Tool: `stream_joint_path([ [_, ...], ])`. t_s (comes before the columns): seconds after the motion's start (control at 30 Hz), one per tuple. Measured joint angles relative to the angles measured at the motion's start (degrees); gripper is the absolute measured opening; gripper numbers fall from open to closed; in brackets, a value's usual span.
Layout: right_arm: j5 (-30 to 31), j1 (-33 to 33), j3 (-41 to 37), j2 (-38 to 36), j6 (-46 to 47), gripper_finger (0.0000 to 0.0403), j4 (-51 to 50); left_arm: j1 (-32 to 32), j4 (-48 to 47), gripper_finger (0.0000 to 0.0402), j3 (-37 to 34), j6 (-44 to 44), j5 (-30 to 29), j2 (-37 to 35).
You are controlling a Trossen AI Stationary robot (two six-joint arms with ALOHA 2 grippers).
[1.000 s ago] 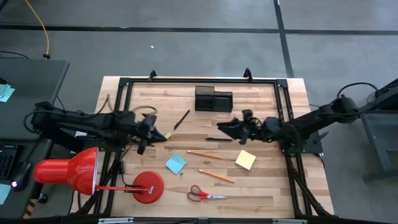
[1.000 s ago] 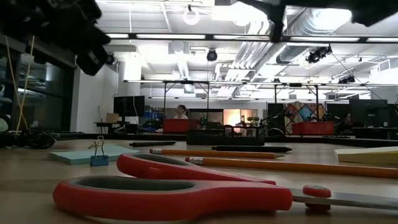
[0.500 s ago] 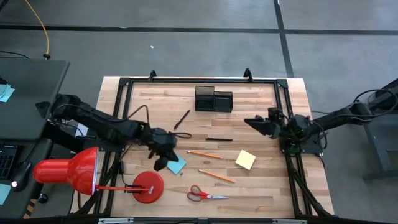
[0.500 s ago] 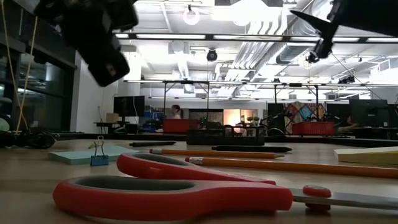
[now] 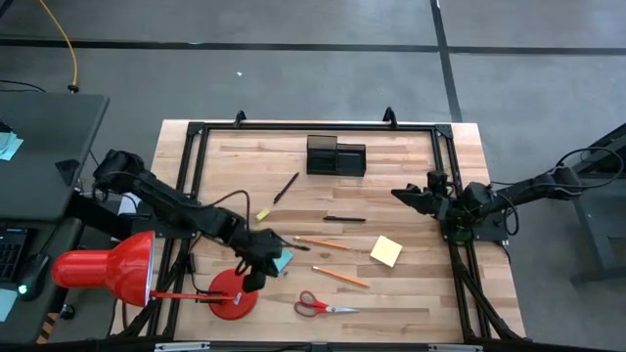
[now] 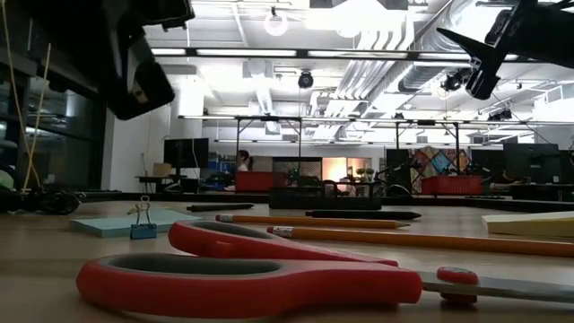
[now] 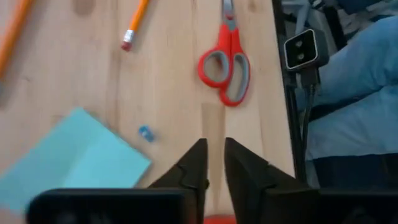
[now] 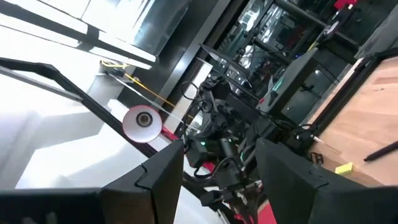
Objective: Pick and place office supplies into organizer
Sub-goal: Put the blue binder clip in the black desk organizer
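- Fingers [image 7: 198,168] in the left wrist view stand nearly closed and empty, above bare wood between the blue pad [image 7: 74,155] and the scissors [image 7: 225,59].
- From above, the left gripper [image 5: 262,256] hovers beside that pad; the organizer [image 5: 335,155] sits well apart; the right gripper [image 5: 416,196] waits, spread, empty.
- Judgement: approach step; next, open and descend.

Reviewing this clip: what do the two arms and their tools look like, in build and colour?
Both arms are dark, slender and jointed, with black cables looping along them. The left tool ends in two tapered black fingers with flat inner faces. The right tool has the same two dark fingers, wedge-shaped. No markings show on either.
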Motion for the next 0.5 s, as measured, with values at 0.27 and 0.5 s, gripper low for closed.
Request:
stream_joint_path([
  [0.27,-0.4,0.0,0.0,-0.1,-0.2,0.0193,-1.7,-0.4,0.9,0.0141,0.0,-9.6,0.3,7.3],
  [0.5,-0.7,0.0,0.0,-0.1,-0.2,0.0193,-2.1,-0.4,4.7,0.016,0.0,-13.5,1.7,10.5],
])
